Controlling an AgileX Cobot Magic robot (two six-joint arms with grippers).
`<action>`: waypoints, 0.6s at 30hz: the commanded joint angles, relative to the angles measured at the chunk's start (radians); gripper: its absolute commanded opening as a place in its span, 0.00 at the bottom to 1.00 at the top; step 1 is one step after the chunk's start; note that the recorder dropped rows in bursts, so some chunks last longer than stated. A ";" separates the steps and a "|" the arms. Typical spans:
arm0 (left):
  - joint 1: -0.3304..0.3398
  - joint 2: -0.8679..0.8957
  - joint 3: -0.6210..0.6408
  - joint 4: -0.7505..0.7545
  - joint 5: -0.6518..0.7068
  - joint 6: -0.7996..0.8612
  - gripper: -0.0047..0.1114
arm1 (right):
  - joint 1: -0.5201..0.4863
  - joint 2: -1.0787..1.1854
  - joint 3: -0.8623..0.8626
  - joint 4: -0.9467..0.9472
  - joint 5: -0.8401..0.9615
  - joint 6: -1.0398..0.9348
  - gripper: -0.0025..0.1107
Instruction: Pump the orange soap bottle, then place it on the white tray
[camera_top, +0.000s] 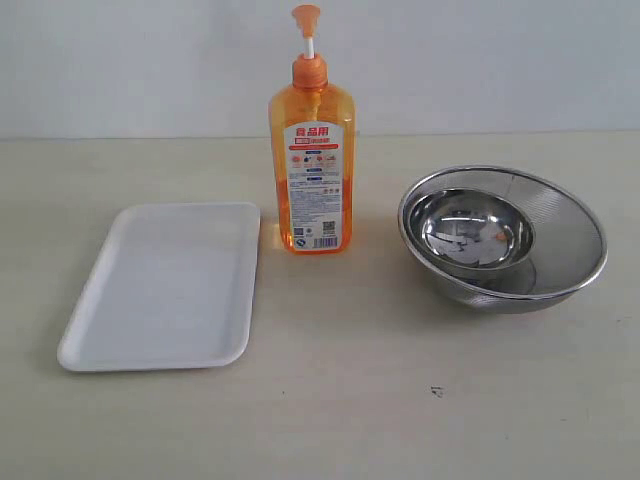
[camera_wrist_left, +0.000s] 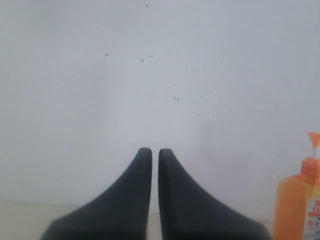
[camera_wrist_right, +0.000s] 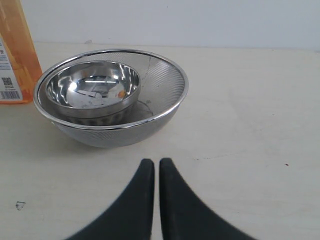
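The table (camera_top: 400, 420) fills most of the exterior view, with a pale wall (camera_top: 500, 60) behind it. The tray (camera_top: 160, 290) lies flat at the left, bare, its far right corner just beside the bottle's base. At the right sits a mesh strainer (camera_top: 575, 240) with a steel bowl (camera_top: 475, 232) nested in it, hiding part of its floor. The bottle (camera_top: 312, 170) stands upright between tray and strainer, toward the far side, pump up, touching neither. Its label print is too small to read, and both wrist views cut it off at the frame edge. The left gripper (camera_wrist_left: 155, 152) faces the wall, jaws closed on nothing. The right gripper (camera_wrist_right: 156, 162), on the strainer's near side and apart from it, is likewise closed and empty. A small dark mark (camera_top: 437, 391) on the near table is hard to make out.
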 joint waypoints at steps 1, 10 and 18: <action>0.002 -0.004 -0.033 0.042 -0.034 0.006 0.08 | -0.002 -0.005 -0.001 -0.001 -0.004 0.000 0.03; 0.002 0.048 -0.174 0.042 -0.024 0.053 0.08 | -0.002 -0.005 -0.001 -0.001 -0.004 0.000 0.03; 0.002 0.237 -0.360 0.040 0.232 0.030 0.08 | -0.002 -0.005 -0.001 -0.001 -0.004 0.000 0.03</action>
